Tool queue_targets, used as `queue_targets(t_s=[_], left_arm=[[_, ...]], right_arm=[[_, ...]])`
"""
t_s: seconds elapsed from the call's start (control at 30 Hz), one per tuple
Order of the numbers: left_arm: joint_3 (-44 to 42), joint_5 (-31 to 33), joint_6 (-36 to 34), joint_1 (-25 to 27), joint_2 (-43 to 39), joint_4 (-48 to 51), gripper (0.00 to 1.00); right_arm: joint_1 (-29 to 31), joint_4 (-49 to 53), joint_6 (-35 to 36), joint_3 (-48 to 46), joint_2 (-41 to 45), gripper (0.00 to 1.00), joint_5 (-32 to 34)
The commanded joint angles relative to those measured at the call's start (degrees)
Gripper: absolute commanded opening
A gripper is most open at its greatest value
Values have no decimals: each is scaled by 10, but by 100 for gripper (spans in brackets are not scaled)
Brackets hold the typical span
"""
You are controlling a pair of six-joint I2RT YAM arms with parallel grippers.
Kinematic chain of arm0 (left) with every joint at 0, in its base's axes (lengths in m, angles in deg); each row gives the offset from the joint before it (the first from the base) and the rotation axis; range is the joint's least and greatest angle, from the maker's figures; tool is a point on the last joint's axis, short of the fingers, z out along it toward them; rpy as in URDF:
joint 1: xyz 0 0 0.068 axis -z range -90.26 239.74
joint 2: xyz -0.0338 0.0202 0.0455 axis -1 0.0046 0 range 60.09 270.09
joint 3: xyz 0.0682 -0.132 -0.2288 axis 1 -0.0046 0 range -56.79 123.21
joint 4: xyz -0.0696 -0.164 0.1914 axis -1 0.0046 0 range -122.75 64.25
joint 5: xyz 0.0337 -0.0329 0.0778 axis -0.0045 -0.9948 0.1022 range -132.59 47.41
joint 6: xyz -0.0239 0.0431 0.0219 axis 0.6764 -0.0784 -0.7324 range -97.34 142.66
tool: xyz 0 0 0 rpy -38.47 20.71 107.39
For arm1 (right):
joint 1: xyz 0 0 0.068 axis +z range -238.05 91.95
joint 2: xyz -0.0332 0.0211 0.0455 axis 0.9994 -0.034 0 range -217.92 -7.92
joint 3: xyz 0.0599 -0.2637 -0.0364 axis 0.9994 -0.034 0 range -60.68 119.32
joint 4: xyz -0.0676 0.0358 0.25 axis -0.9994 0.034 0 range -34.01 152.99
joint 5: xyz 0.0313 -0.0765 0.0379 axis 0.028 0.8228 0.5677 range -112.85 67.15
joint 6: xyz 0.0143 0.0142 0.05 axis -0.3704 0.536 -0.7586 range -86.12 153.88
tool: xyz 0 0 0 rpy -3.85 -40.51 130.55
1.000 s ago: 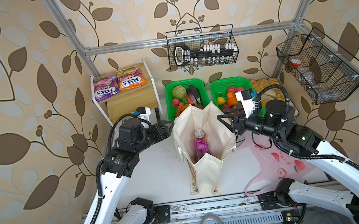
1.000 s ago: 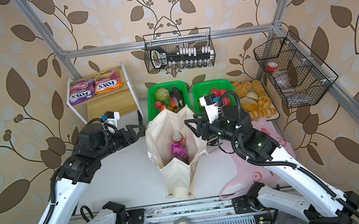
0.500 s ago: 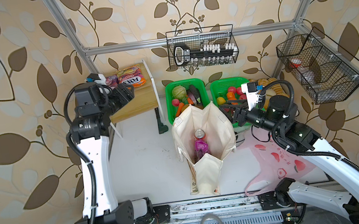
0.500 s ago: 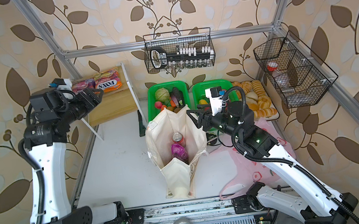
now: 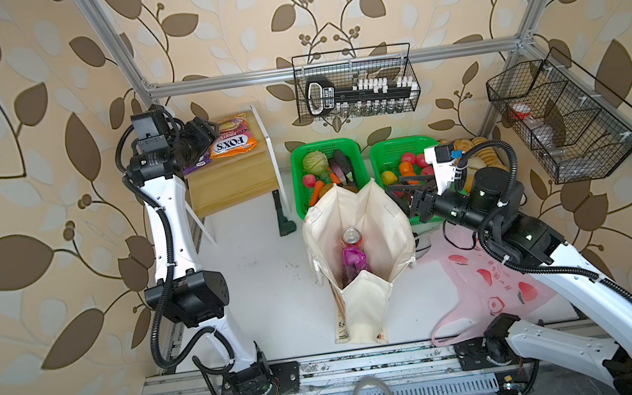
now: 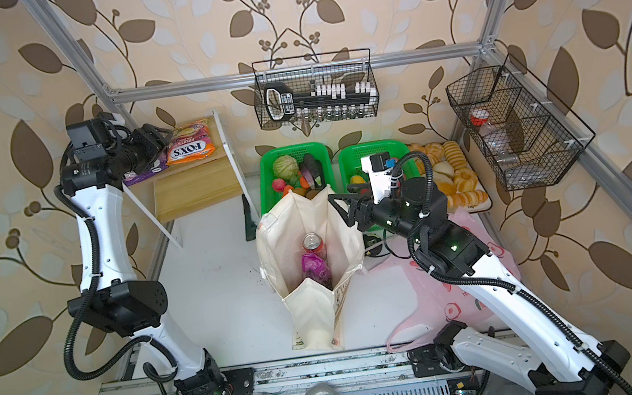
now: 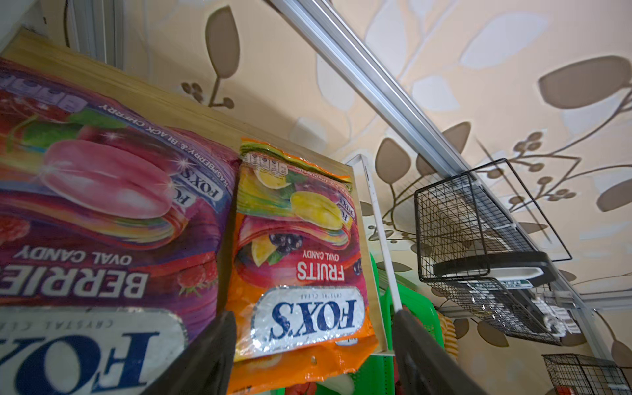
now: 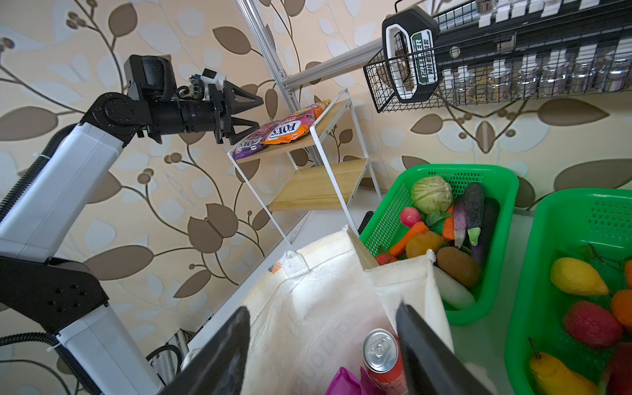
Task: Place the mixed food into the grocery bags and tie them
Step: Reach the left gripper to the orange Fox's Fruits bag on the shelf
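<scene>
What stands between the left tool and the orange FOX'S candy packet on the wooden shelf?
Nothing visible does. The open left tool faces the orange FOX'S candy packet directly; the purple FOX'S candy packet lies beside it, not in between.

The orange packet (image 7: 301, 273) reads "FOX'S FRUITS OVAL CANDY"; the purple packet (image 7: 102, 205) reads "OVAL CANDY", "RASPBERRY & BLACK CHERRY".

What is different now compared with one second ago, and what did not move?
The left gripper left the canvas tote and swung up and back to the shelf. It now stands open before the orange FOX'S packet, not gripping it. The right gripper stayed by the tote's right rim, open and holding nothing. The tote, soda can, purple packet and pink bag are unchanged.
</scene>
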Motion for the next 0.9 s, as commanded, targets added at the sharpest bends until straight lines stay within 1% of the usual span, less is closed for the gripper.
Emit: queue_targets(t_s=[0.0, 0.1, 0.13, 0.17, 0.3, 0.4, 0.47, 0.7, 0.87], left_arm=[[27, 62, -21, -4, -10, 23, 76], [15, 130, -56, -6, -21, 36, 78], [13, 145, -74, -7, -21, 40, 79], [17, 140, -85, -13, -17, 46, 79], [56, 69, -85, -35, 14, 73, 76], [51, -18, -64, -37, 23, 37, 71], [51, -48, -42, -37, 29, 14, 68], [52, -112, 9, -35, 58, -35, 60], [48, -99, 7, -33, 58, -25, 59]], right_arm=[[-3, 1, 12, -8, 11, 68, -5], [-3, 2, 11, -8, 11, 68, -5], [-4, 2, 11, -8, 12, 68, -7], [-4, 2, 12, -7, 11, 68, -8], [-4, -1, 8, -7, 9, 68, -11], [-4, -5, 1, -6, 6, 68, -12], [-4, -7, -5, -7, 4, 68, -13], [-4, -4, -9, -8, 7, 68, -12], [-4, -5, -11, -8, 5, 69, -11]])
